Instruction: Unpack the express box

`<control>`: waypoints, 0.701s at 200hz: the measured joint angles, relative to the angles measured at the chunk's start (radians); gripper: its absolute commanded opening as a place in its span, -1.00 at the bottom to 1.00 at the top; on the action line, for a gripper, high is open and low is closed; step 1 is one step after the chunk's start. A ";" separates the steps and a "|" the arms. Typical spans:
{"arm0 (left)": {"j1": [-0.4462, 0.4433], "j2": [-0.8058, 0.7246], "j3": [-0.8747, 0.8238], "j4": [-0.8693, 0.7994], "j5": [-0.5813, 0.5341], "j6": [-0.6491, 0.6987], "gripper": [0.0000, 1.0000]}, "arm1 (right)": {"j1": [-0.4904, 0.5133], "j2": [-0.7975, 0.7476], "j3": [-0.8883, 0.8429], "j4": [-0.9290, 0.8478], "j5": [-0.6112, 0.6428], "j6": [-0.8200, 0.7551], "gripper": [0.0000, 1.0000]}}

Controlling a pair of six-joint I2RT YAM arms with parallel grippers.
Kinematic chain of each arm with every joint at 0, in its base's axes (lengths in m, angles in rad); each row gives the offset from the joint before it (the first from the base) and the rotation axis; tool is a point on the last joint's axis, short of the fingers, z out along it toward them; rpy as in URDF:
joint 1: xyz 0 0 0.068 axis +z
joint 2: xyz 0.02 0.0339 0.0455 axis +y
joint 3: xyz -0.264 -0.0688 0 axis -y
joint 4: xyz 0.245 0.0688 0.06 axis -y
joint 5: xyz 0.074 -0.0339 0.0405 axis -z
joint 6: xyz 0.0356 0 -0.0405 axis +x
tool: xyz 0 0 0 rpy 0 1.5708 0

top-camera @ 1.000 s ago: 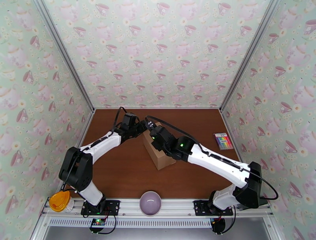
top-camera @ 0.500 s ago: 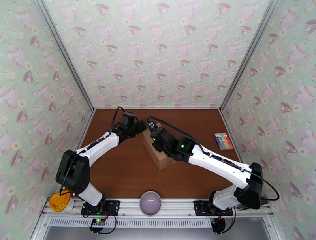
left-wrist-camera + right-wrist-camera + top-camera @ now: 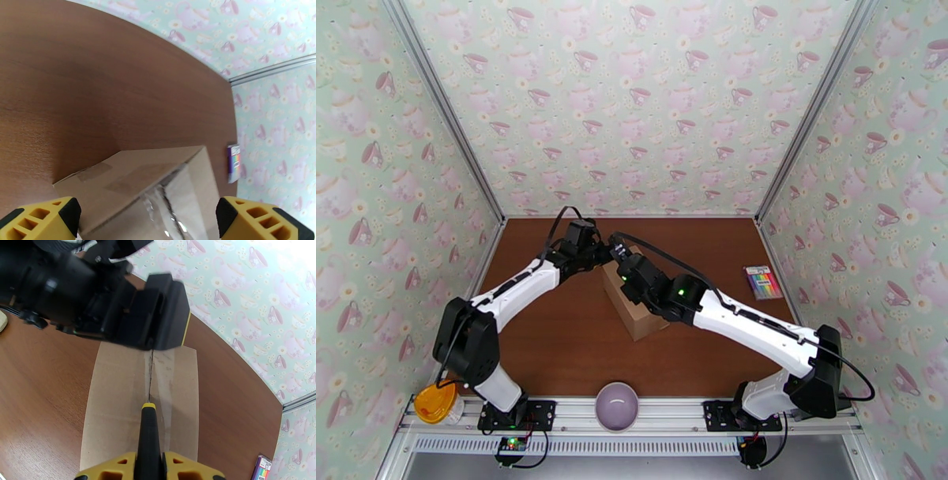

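The express box (image 3: 641, 320), a plain brown carton, lies mid-table with its flaps closed and clear tape along the top seam (image 3: 152, 370). My right gripper (image 3: 149, 463) is shut on a black-handled cutting tool (image 3: 148, 429) with a yellow band. The tool's tip rests on the seam. In the top view this gripper (image 3: 626, 274) sits over the box top. My left gripper (image 3: 610, 254) hovers open above the box's far end. Its yellow fingertips (image 3: 43, 219) stand wide apart over the taped box (image 3: 130, 179). From the right wrist it shows as a black block (image 3: 158, 315).
A pack of coloured markers (image 3: 762, 282) lies at the table's right side near the wall. A purple bowl (image 3: 617, 405) and an orange-topped object (image 3: 434, 401) sit on the front rail. Bare brown tabletop (image 3: 553, 339) lies left of and before the box.
My left gripper has opened wider and shifted slightly right, toward the box's far end. The right arm and tool have stayed put.
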 measured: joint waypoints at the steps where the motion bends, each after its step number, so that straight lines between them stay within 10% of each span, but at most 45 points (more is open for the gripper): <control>1: 0.000 0.002 0.000 0.000 0.000 0.001 0.93 | 0.000 0.000 0.000 0.000 0.000 0.000 -1.00; 140: -0.005 0.072 0.025 -0.032 0.017 0.013 0.90 | 0.001 -0.001 0.000 -0.019 0.008 0.008 -1.00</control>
